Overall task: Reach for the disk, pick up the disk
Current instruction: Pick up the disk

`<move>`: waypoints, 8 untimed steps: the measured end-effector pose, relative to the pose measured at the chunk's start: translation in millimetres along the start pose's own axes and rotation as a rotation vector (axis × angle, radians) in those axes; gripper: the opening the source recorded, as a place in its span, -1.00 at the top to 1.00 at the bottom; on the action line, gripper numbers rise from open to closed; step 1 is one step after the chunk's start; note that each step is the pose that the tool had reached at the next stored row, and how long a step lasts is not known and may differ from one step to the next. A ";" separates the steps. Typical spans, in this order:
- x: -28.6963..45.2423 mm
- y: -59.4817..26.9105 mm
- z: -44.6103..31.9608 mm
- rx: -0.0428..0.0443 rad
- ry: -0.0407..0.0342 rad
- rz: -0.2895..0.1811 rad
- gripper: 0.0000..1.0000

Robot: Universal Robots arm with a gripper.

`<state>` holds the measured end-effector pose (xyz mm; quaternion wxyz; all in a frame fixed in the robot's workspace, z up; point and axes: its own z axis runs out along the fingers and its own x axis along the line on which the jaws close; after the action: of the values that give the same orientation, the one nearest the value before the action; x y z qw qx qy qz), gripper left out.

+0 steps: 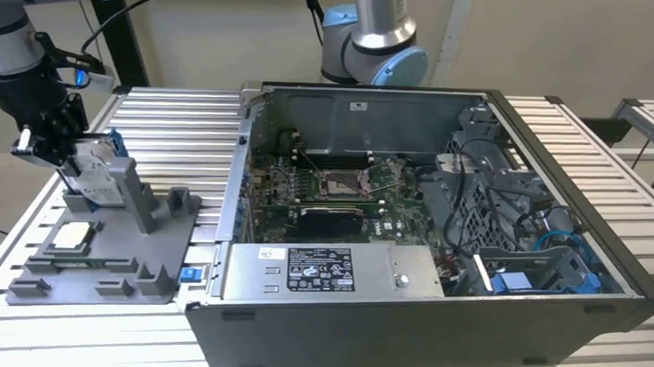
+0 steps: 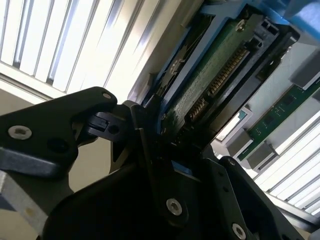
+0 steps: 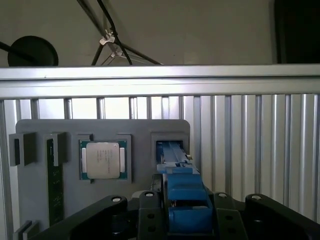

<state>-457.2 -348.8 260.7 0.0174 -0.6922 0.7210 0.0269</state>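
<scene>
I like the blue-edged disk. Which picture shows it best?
The exterior view: the disk stands upright in the grey holder. The second wrist view shows its green board close; the first wrist view, its blue edge.

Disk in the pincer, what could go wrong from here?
1. The pincer seems to grip only the disk's blue edge; it could slip or tilt.
2. The disk stands in the gray holder's slot; a skewed lift might jam it or drag the holder, jostling the chip.
</scene>
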 end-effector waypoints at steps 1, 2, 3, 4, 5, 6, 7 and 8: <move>0.0 0.0 0.0 0.0002 -0.0001 0.000 1.00; 0.0 0.0 -0.3 0.0002 -0.0001 0.000 1.00; 0.0 0.0 -0.8 0.0001 0.0000 0.000 1.00; -0.1 0.0 -1.3 0.0001 0.0000 0.000 1.00; -0.1 0.0 -2.0 0.0001 0.0000 0.000 1.00; -0.2 0.0 -3.1 0.0001 0.0000 0.000 1.00; -0.3 0.1 -4.5 0.0000 0.0001 0.000 1.00; -0.4 0.1 -6.1 -0.0001 0.0001 0.000 1.00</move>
<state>-457.2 -348.8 266.9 0.0174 -0.6922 0.7210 0.0269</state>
